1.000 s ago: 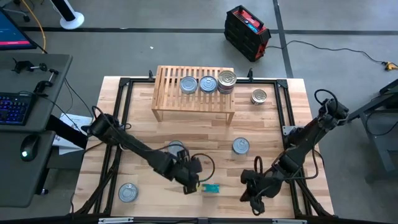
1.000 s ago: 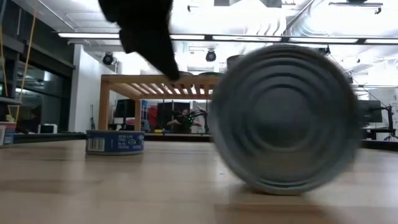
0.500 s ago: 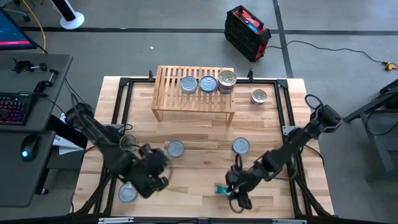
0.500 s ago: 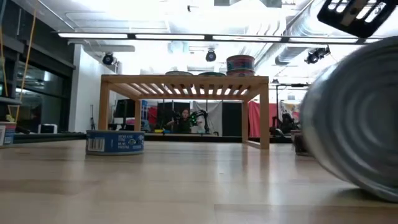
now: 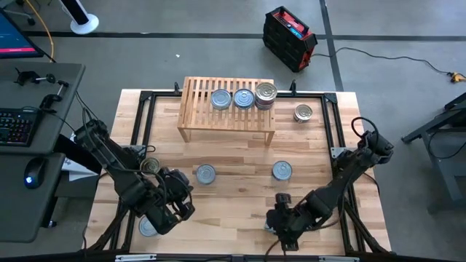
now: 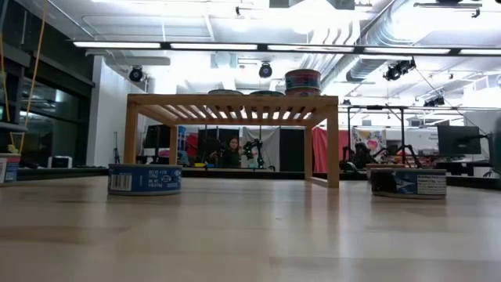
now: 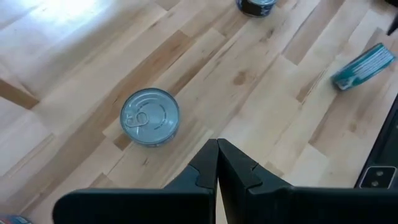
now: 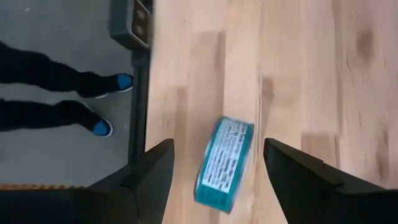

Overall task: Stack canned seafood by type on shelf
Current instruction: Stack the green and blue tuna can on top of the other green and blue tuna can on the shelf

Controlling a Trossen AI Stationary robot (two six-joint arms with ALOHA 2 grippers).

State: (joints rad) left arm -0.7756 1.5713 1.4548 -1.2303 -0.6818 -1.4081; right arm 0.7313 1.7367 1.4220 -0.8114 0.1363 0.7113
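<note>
Our two arms: dark, jointed, matte black, with cables looped along the links. Our left end effector [image 7: 217, 163] and right end effector [image 8: 217, 163]: black, angular, flat-sided fingers.

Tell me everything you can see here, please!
Shelf: one, light wood, far side of the table.
Shelf cans: two silvery-blue lids, plus a taller gold-lidded stack at the right end.
Table cans: gold, right of the shelf; two silvery, middle; gold, by the left arm; silvery, front left; teal, on its edge, front right.
Case: one, red and black, floor beyond the table.
Keyboard: one, dark, desk at left.
Legs: a person's, dark trousers, blue shoes, beside the table.
Left claw: shut, near the front-left can.
Right claw: open, above the teal can.
</note>
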